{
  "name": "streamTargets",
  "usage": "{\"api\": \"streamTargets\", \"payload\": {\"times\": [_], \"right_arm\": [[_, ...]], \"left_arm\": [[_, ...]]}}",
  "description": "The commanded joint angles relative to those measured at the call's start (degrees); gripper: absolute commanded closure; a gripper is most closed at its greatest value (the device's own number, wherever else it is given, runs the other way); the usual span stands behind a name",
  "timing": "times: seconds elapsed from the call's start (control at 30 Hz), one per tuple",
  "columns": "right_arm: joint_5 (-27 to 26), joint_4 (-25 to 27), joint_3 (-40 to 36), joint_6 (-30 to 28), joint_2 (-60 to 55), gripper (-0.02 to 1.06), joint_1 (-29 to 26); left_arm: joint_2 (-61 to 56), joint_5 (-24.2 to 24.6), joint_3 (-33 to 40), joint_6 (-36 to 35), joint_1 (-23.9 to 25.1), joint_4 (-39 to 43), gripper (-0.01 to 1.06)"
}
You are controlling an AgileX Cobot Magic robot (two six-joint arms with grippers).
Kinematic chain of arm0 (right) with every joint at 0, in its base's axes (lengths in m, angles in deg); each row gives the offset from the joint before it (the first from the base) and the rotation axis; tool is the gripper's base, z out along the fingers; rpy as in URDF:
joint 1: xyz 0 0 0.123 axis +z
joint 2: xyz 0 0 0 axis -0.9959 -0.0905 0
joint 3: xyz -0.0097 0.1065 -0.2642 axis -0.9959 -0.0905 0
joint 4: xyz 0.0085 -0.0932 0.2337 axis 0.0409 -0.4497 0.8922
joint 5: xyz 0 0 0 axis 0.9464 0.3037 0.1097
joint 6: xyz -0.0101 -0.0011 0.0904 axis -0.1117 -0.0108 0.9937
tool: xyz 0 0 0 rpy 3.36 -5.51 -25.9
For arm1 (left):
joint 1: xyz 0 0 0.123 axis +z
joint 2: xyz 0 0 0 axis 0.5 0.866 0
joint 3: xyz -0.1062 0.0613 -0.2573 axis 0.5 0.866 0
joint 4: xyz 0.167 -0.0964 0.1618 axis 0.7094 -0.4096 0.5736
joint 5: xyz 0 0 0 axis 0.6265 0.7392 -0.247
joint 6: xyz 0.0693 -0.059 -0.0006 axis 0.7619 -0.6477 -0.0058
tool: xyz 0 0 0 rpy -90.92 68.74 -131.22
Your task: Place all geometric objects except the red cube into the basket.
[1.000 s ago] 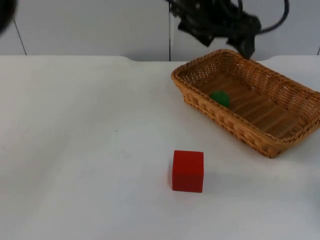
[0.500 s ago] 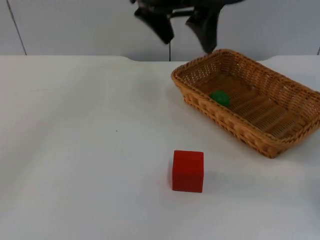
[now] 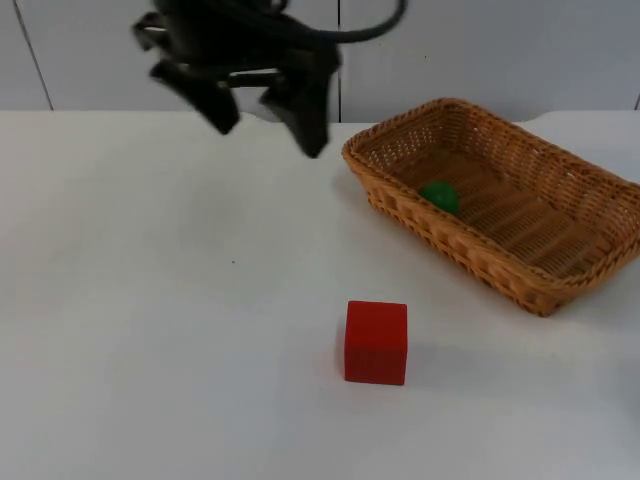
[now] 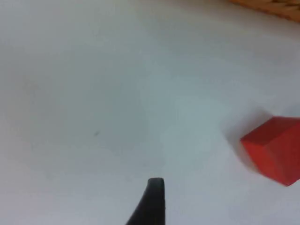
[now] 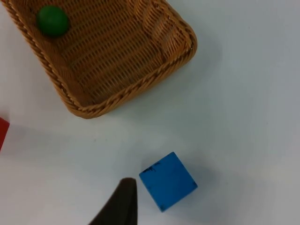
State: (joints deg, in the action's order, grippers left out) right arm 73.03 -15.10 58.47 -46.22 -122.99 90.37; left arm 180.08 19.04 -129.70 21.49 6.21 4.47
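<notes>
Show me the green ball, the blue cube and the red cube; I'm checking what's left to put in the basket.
green ball (image 3: 440,196), top view, its rounded top, inside the basket.
blue cube (image 5: 167,181), right wrist view, middle of its top face, on the table.
red cube (image 3: 376,343), top view, its front face.

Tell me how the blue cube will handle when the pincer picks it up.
The blue cube has flat faces and sharp edges, so it probably sits stable and will not roll. Its parallel sides should suit a two-finger pinch. It looks solid and stiff, likely light; a dark scuff marks one edge, so it seems hard-wearing rather than fragile.
</notes>
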Motion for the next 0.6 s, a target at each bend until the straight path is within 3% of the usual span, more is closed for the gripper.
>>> {"api": "streamTargets", "payload": {"times": [0.0,0.13,0.43,0.57], "right_arm": [[0.03,0.19,-0.01,0.07,0.17,-0.01,-0.32],[0.03,0.19,-0.01,0.07,0.17,-0.01,-0.32],[0.02,0.3,-0.01,0.07,0.17,-0.01,-0.32],[0.02,0.3,-0.01,0.07,0.17,-0.01,-0.32]], "left_arm": [[-3.86,-3.62,6.21,-1.52,2.57,0.39,0.22],[-12.05,-7.86,18.96,-2.62,9.15,0.3,0.22],[-26.16,-11.64,34.03,-2.99,17.77,-0.09,0.21],[-35.14,-11.76,40.71,-3.36,18.76,0.17,0.02]]}}
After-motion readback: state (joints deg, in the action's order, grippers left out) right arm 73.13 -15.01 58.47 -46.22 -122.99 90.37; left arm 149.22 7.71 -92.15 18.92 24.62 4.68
